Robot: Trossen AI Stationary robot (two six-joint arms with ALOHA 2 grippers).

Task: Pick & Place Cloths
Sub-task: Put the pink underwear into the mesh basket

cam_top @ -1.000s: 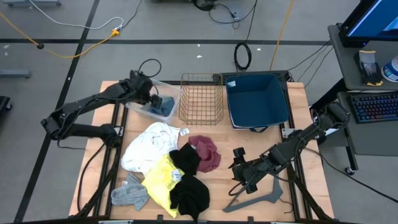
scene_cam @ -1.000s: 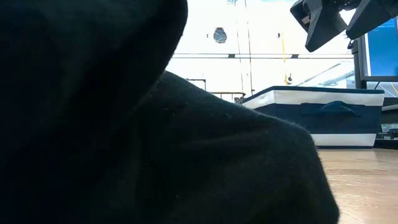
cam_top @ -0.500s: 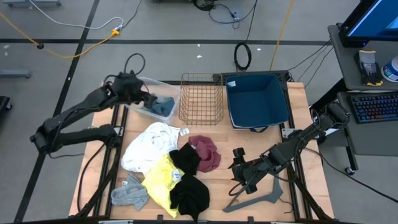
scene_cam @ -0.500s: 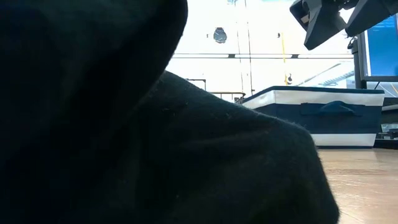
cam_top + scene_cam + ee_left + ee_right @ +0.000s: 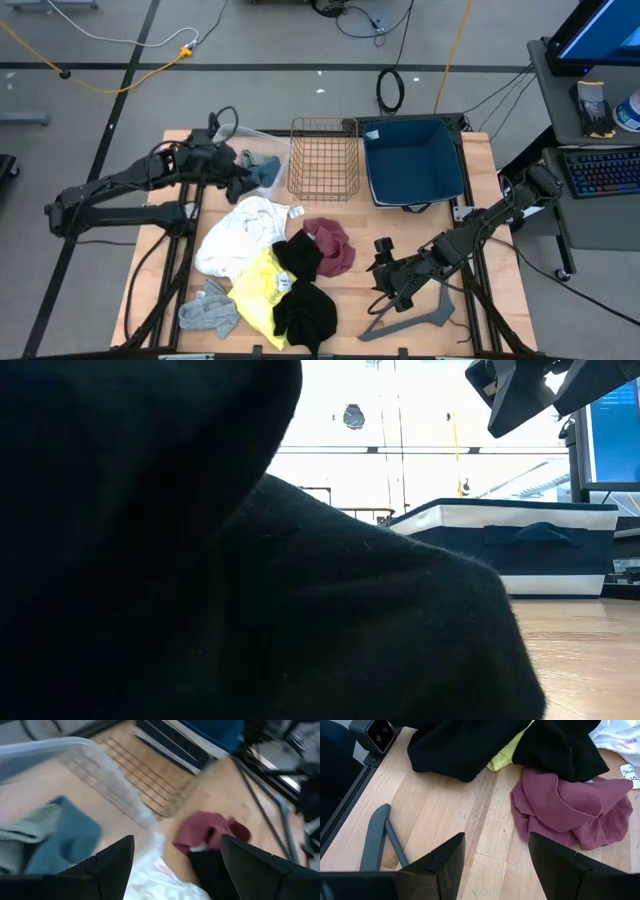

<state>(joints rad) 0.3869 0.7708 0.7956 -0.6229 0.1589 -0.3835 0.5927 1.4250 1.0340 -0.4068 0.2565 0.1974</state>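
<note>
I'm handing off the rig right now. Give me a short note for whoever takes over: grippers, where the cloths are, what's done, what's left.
Left gripper: jaws open, empty, beside the clear bin.
Right gripper: jaws apart, empty, near the grey hanger.
Done: teal-blue cloth in the clear bin.
Left on the table: white cloth, yellow cloth, two black cloths, maroon cloth, grey cloth.

Bin w/ cloth at far left; wire basket to its right, then tub. Cloth pile near-centre; hanger right of pile.
</note>
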